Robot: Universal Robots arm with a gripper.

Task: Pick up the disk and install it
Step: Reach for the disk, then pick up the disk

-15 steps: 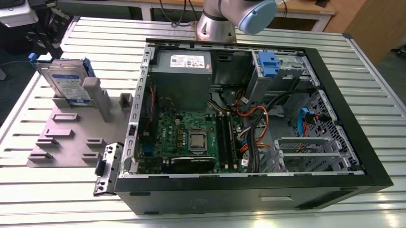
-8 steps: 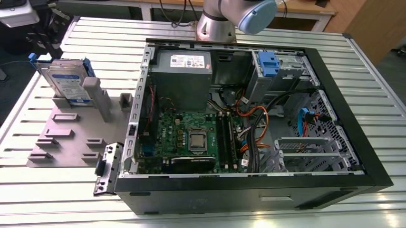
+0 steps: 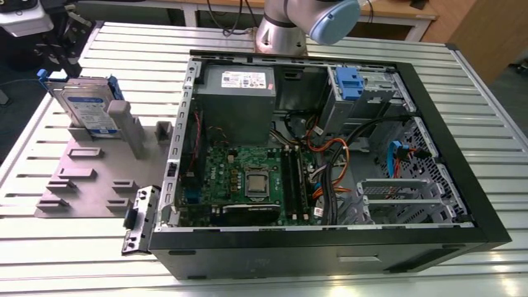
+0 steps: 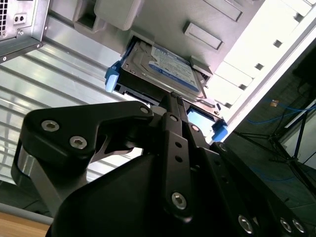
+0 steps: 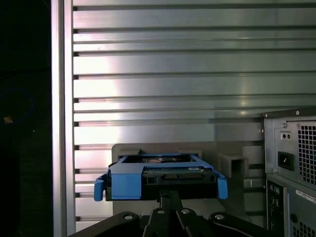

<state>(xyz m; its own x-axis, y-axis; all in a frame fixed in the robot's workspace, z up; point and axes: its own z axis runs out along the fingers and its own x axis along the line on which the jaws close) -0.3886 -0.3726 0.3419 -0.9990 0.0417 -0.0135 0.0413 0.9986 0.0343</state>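
Disk [image 3: 85,105] stands on edge in a slot of the grey holder plate [image 3: 91,179], on the slatted metal table [image 3: 49,247], at the exterior view's left, just beside the open computer case [image 3: 462,154]. Both wrist views look at it end-on: blue rails and front edge, label face [image 4: 165,66], connector edge [image 5: 163,177].

Gripper [image 4: 173,96] [image 5: 170,195] points at the disk but is apart from it. Fingers look drawn together, nothing between them.

Step in hand: approach for the pick. To do it well, I'd judge:
- spread the fingers before closing in
- centre on the disk's edge and clamp the flat faces, not the blue plastic
- pull along the slot, no tilt, or it jams on the grey posts

Risk: a glancing contact tips it out of the slot.
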